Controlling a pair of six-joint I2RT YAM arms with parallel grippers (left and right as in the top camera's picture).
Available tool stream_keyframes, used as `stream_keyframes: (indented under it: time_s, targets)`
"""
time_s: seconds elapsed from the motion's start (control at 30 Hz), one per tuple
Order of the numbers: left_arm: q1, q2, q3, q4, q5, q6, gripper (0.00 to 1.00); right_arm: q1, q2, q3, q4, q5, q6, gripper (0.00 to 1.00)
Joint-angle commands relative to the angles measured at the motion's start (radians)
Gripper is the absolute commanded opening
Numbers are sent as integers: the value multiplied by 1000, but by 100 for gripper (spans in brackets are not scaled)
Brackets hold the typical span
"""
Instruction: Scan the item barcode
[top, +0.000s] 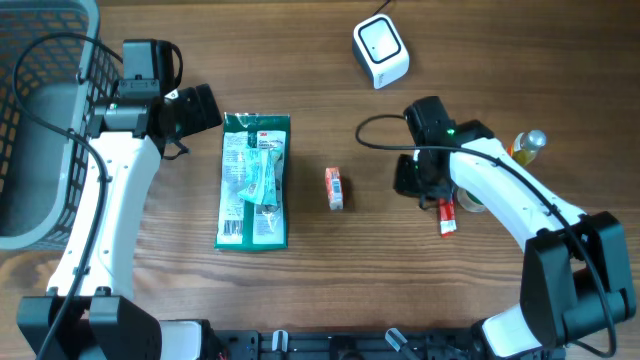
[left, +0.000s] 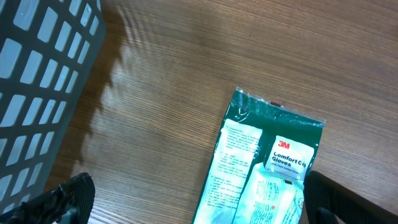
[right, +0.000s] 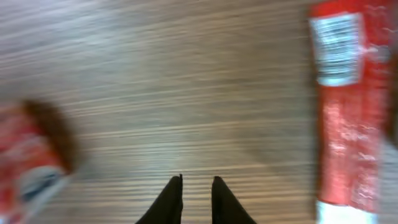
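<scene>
Robotics lab set up as a mock shop checkout. Two white jointed robot arms (top: 100, 230) stand at the near edge of a brown wood-grain desk (top: 330, 280), with black cables trailing. This is test-rig hardware, not shop fittings. The goods are retail stock: a flat green plastic pack of 3M gloves (top: 254, 180) with a printed label, a small orange carton (top: 334, 188) and a red printed tube (top: 447, 215). A small white cube-shaped barcode scanner (top: 381, 50), corded, sits at the far side. A grey plastic mesh shopping basket (top: 40, 20) is at the left edge.
</scene>
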Motion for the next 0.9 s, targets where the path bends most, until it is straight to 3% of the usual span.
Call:
stream_keyframes:
  time_s: [0.0, 0.17, 0.53, 0.67, 0.77, 0.87]
  targets:
    - [6, 2, 5, 2, -5, -9, 100, 0, 8, 8, 17, -145, -37, 23]
    - [6, 2, 5, 2, -5, -9, 100, 2, 8, 8, 23, -144, -37, 43]
    - [6, 2, 5, 2, -5, -9, 100, 64, 8, 68, 68, -199, -66, 58]
    - [6, 2, 5, 2, -5, -9, 100, 84, 8, 134, 57, -209, -67, 55]
    - [6, 2, 5, 2, -5, -9, 100, 108, 9, 130, 82, -211, -67, 34]
    - [6, 2, 5, 2, -5, -9, 100, 135, 10, 111, 122, -211, -65, 24]
